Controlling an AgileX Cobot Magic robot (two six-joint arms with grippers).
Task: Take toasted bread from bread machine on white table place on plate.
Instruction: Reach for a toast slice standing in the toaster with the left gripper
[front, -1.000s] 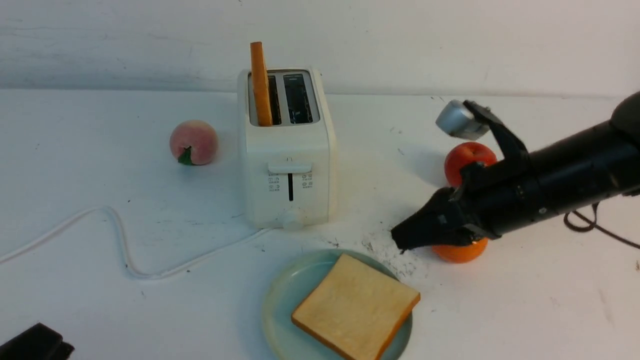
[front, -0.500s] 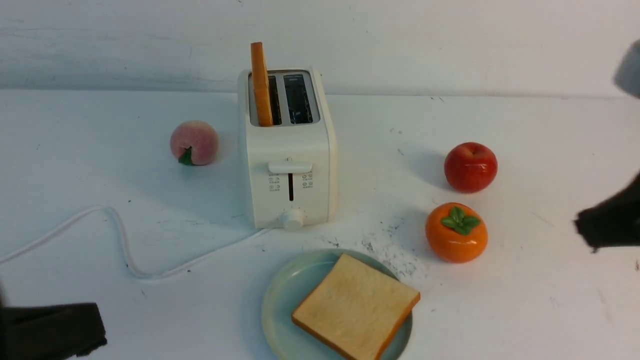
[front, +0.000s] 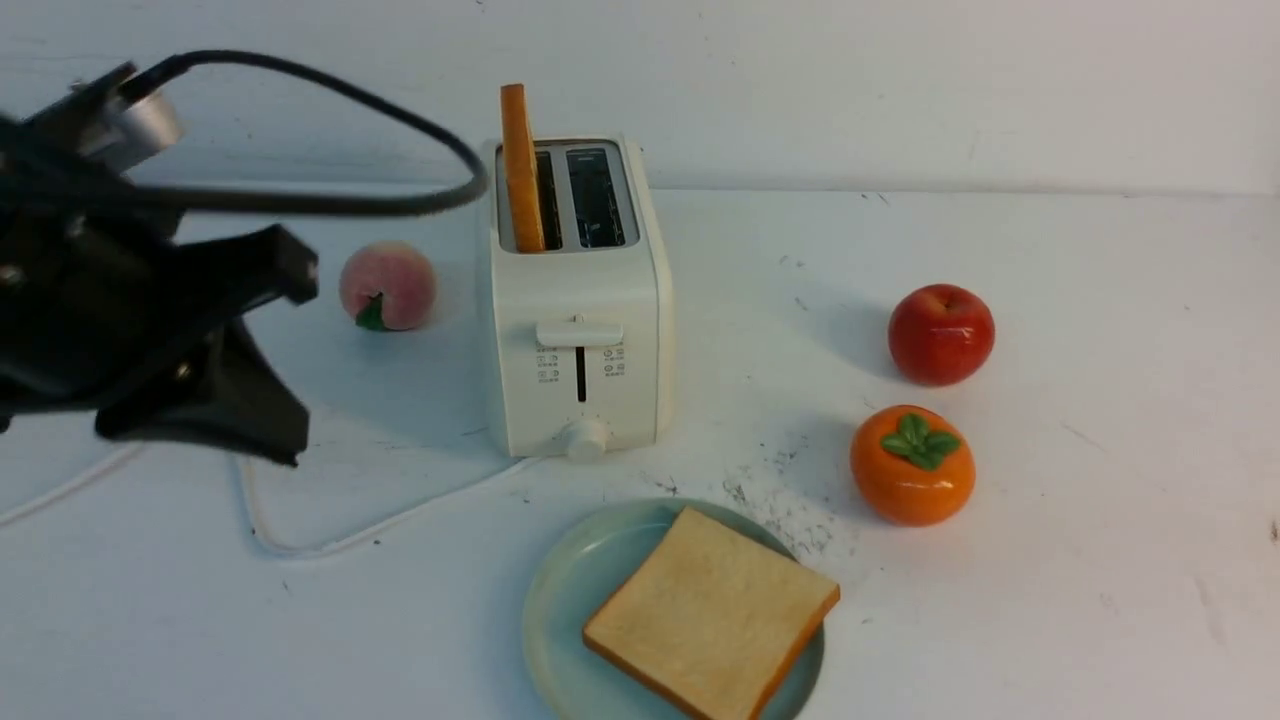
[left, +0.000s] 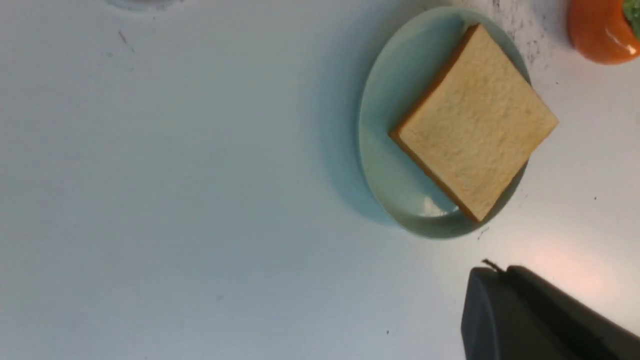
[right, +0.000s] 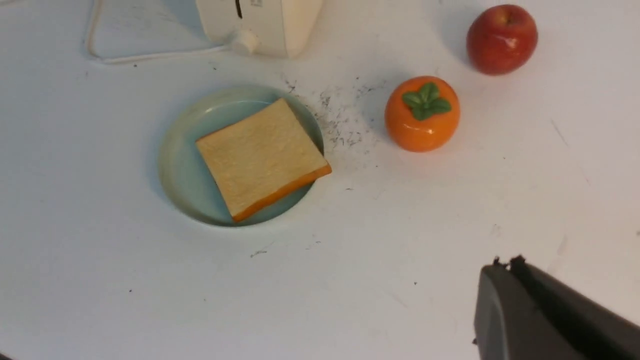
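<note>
The white bread machine (front: 580, 300) stands at the middle back of the white table (front: 1100, 350). One slice of toasted bread (front: 520, 165) stands upright in its left slot; the right slot looks empty. A second slice (front: 710, 615) lies flat on the pale teal plate (front: 560, 610) in front of the toaster, and shows too in the wrist views (left: 475, 120) (right: 260, 155). My left gripper (front: 290, 450) hangs shut and empty above the table, left of the toaster. My right gripper (right: 505, 262) is shut and empty, out of the front view.
A peach (front: 388, 285) sits left of the toaster. A red apple (front: 941, 333) and an orange persimmon (front: 912, 465) lie to its right. The toaster's white cord (front: 300, 540) loops across the table under my left arm. A wall closes the back.
My right arm has pulled back to the right, out of the front view. My left arm has risen from the lower left corner to stand left of the toaster.
</note>
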